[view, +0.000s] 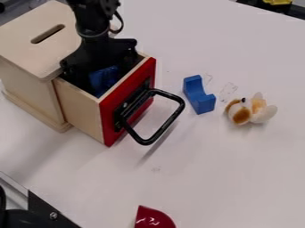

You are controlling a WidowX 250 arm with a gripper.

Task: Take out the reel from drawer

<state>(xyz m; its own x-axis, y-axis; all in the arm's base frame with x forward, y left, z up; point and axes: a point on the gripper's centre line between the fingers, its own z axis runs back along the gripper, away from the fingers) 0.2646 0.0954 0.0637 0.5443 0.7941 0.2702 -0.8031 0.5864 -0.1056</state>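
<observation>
Near edge: see glossy red curved piece (154, 218). Beyond, note looped black handle (158, 116) on red-fronted pale wooden drawer (83, 110), standing out from its cabinet (33, 91). Inside, make out blue reel (104, 81), probably hard plastic. Expect light, stiff, a bit slippery, not very fragile. Best taken across opposite sides, then lifted straight up, clear of walls. Down at reel, see black metal-and-plastic gripper (100, 71); cannot tell if spread or clamped.

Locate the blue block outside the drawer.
Camera view, just right of centre: the blue block sits on the table between the drawer handle and the plush toy.
</observation>
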